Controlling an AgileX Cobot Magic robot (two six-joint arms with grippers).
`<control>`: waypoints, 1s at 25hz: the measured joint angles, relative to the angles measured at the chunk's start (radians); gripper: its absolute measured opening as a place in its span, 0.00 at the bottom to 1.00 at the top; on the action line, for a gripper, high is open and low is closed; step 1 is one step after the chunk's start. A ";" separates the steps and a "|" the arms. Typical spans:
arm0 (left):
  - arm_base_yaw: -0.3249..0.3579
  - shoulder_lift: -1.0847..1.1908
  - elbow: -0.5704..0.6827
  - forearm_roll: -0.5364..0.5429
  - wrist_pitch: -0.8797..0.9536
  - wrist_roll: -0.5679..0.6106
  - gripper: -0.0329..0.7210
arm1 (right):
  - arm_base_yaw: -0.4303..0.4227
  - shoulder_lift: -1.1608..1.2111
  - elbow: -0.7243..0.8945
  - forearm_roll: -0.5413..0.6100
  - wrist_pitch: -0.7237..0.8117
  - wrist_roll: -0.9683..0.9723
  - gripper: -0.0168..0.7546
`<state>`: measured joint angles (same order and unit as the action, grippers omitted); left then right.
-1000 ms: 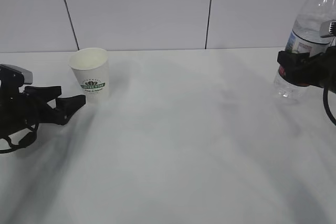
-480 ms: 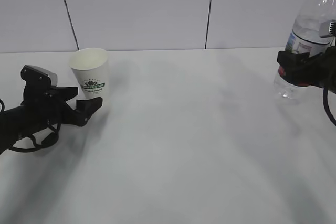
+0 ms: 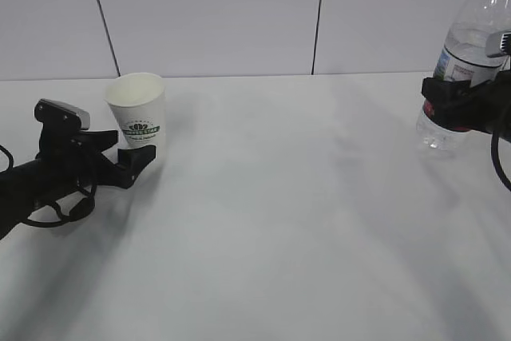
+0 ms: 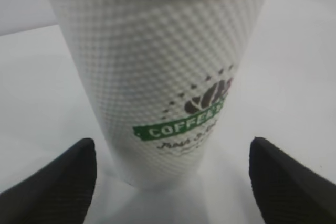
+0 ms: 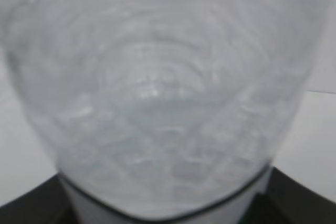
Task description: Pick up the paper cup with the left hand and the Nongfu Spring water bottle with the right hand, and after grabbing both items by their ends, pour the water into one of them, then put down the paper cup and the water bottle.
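White paper cup (image 3: 137, 109), wide-open left hand (image 3: 137, 159) beside

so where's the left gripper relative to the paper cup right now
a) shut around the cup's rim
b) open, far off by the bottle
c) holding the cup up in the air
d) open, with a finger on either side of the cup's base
d: the left wrist view shows the paper cup standing on the table between the spread black fingers of the left gripper, with gaps on both sides.

Slanted exterior view over table (image 3: 279, 221); wrist views tight on cup (image 4: 157, 77), bottle (image 5: 157, 93).
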<state>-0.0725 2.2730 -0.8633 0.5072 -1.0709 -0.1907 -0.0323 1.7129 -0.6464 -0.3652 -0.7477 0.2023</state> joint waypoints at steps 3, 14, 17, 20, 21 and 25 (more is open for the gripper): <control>0.000 0.001 -0.004 -0.012 -0.017 0.000 0.95 | 0.000 0.000 0.000 0.000 0.000 0.000 0.62; 0.000 0.057 -0.046 -0.017 -0.067 -0.040 0.95 | 0.000 0.000 0.000 -0.001 0.000 0.000 0.62; 0.000 0.062 -0.069 -0.019 -0.067 -0.048 0.95 | 0.000 0.000 0.000 -0.001 0.000 0.000 0.62; -0.007 0.070 -0.081 -0.019 -0.057 -0.050 0.95 | 0.000 0.000 0.000 -0.001 0.000 0.000 0.62; -0.012 0.071 -0.083 -0.020 -0.049 -0.050 0.95 | 0.000 0.000 0.000 -0.001 0.000 0.000 0.62; -0.039 0.071 -0.117 -0.020 -0.018 -0.051 0.95 | 0.000 0.000 0.000 -0.001 0.000 0.000 0.62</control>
<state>-0.1112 2.3439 -0.9804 0.4868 -1.0891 -0.2417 -0.0323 1.7129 -0.6464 -0.3666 -0.7477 0.2023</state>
